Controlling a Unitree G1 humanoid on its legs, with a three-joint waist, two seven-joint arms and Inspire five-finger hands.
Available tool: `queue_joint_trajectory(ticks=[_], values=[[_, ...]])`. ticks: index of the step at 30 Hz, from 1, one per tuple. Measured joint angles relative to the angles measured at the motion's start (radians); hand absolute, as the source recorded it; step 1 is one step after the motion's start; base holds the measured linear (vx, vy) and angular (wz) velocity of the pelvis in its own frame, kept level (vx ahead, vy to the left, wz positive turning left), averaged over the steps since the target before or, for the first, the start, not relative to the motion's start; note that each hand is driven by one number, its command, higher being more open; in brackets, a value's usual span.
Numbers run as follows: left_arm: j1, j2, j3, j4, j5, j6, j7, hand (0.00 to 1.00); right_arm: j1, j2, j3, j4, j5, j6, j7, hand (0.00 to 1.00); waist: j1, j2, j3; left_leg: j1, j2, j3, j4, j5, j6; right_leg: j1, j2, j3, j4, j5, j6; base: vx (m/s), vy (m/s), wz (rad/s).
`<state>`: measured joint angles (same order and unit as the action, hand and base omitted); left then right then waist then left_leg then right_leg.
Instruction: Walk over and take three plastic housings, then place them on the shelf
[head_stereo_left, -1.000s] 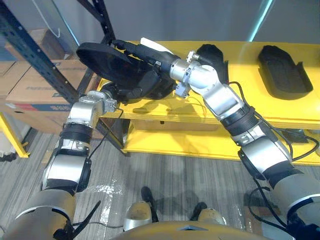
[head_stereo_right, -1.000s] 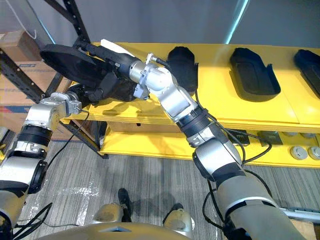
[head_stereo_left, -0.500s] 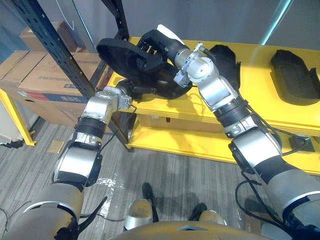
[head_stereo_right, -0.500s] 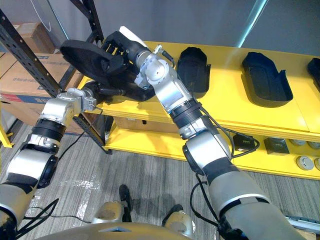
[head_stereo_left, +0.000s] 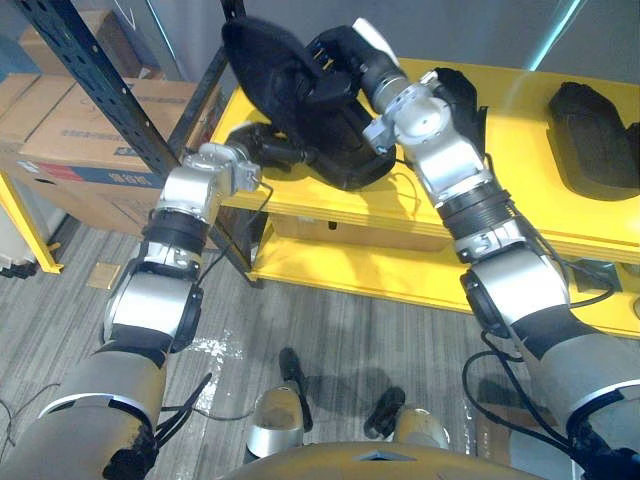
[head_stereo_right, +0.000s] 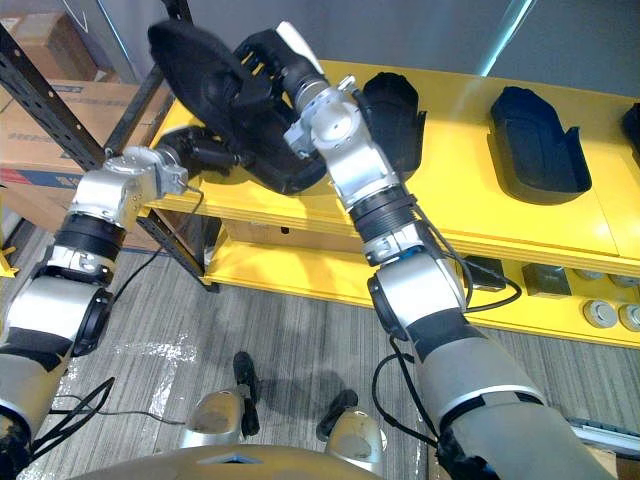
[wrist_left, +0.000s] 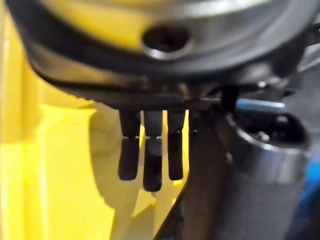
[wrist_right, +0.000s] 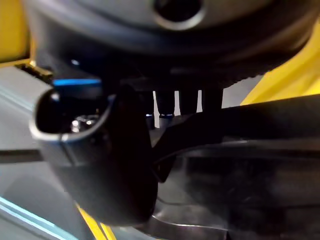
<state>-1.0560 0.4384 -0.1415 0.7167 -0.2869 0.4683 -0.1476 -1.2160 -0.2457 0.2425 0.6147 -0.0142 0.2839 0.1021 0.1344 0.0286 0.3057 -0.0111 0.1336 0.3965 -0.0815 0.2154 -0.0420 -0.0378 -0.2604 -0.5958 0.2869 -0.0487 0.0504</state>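
Left eye view: the right hand (head_stereo_left: 343, 65), with a white cover on its back, has its fingers curled over the rim of a black plastic housing (head_stereo_left: 262, 58), which it holds tilted above the left end of a yellow shelf (head_stereo_left: 530, 185). Under that housing is more dark plastic (head_stereo_left: 345, 160) at the shelf's edge; I cannot tell whether it is a separate piece. The left hand (head_stereo_left: 262, 148) reaches in beneath it, and its wrist view shows fingers (wrist_left: 152, 165) straight and loose over the yellow surface, gripping nothing. Two more black housings lie on the shelf, one (head_stereo_left: 460, 92) behind the right arm, another (head_stereo_left: 592, 135) farther right. Cardboard boxes (head_stereo_left: 80, 120) sit behind a dark rack upright (head_stereo_left: 100, 85)
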Motion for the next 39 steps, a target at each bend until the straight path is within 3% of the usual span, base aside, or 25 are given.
queue_joint_trajectory(ticks=[4, 8, 14, 18, 19, 23, 27, 31, 35, 39], values=[[-0.001, 0.012, 0.001, -0.001, -0.027, -0.072, 0.032, 1.0, -0.001, -0.03, -0.054, 0.051, 0.165, 0.029, -0.02, 0.0, 0.002, 0.001, 0.003, 0.0, -0.001, -0.013, 0.0, 0.003, -0.001, 0.005, -0.004, -0.009, 0.014, -0.008, -0.005, 0.01, -0.017, 0.06], [0.015, 0.023, 0.008, -0.077, -0.065, -0.1, 0.072, 1.0, -0.002, -0.045, -0.123, 0.091, 0.275, 0.056, -0.027, 0.0, 0.003, 0.005, 0.023, 0.0, -0.008, -0.034, 0.0, 0.009, 0.0, 0.008, -0.021, -0.027, 0.044, -0.034, -0.01, -0.01, -0.018, 0.16], [0.228, 0.089, 0.152, -0.407, -0.108, -0.19, 0.101, 1.0, 0.021, -0.108, -0.177, 0.126, 0.389, 0.123, -0.038, 0.0, 0.009, 0.009, 0.03, 0.006, -0.014, -0.074, 0.0, 0.012, -0.002, 0.033, -0.037, -0.063, 0.071, -0.061, 0.001, 0.03, -0.034, 0.19], [0.471, 0.093, 0.241, -0.644, -0.139, -0.242, 0.137, 1.0, 0.074, -0.153, -0.233, 0.127, 0.47, 0.174, -0.099, 0.0, 0.027, 0.013, 0.032, 0.025, -0.026, -0.105, -0.001, 0.007, -0.008, 0.065, -0.053, -0.089, 0.094, -0.085, 0.005, 0.07, -0.037, 0.2], [0.561, 0.076, 0.253, -0.728, -0.147, -0.267, 0.144, 1.0, 0.093, -0.157, -0.259, 0.127, 0.493, 0.19, -0.14, 0.0, 0.032, 0.014, 0.032, 0.027, -0.026, -0.116, -0.001, 0.007, -0.008, 0.077, -0.053, -0.101, 0.093, -0.088, 0.008, 0.05, -0.031, 0.26], [0.748, 0.003, 0.289, -0.873, -0.145, -0.323, 0.161, 1.0, 0.132, -0.16, -0.293, 0.135, 0.513, 0.206, -0.209, 0.0, 0.038, 0.025, 0.031, 0.036, -0.029, -0.135, -0.001, 0.007, -0.008, 0.103, -0.05, -0.118, 0.079, -0.091, 0.004, 0.03, -0.017, 0.15], [0.918, -0.095, 0.277, -0.998, -0.123, -0.422, 0.161, 1.0, 0.168, -0.179, -0.299, 0.206, 0.596, 0.238, -0.309, 0.0, 0.049, 0.06, 0.029, 0.039, -0.037, -0.167, -0.001, 0.007, -0.008, 0.131, -0.044, -0.131, 0.057, -0.09, 0.012, 0.0, 0.011, 0.2], [1.019, -0.127, 0.267, -1.089, -0.102, -0.555, 0.16, 1.0, 0.183, -0.189, -0.297, 0.226, 0.68, 0.24, -0.375, 0.0, 0.056, 0.083, 0.019, 0.038, -0.037, -0.182, -0.001, -0.007, -0.015, 0.137, -0.025, -0.119, 0.03, -0.09, 0.014, -0.02, 0.009, 0.12], [1.065, -0.131, 0.232, -1.146, -0.105, -0.634, 0.13, 1.0, 0.181, -0.191, -0.29, 0.243, 0.749, 0.235, -0.426, 0.0, 0.055, 0.099, 0.006, 0.039, -0.035, -0.185, -0.001, -0.009, -0.013, 0.146, -0.015, -0.113, 0.008, -0.078, 0.023, 0.0, -0.001, 0.03], [1.11, -0.148, 0.168, -1.195, -0.105, -0.653, 0.097, 1.0, 0.178, -0.191, -0.27, 0.256, 0.788, 0.228, -0.451, 0.0, 0.055, 0.114, -0.007, 0.041, -0.036, -0.184, -0.001, -0.007, -0.009, 0.147, -0.014, -0.111, 0.008, -0.071, 0.022, 0.0, 0.0, 0.0]])
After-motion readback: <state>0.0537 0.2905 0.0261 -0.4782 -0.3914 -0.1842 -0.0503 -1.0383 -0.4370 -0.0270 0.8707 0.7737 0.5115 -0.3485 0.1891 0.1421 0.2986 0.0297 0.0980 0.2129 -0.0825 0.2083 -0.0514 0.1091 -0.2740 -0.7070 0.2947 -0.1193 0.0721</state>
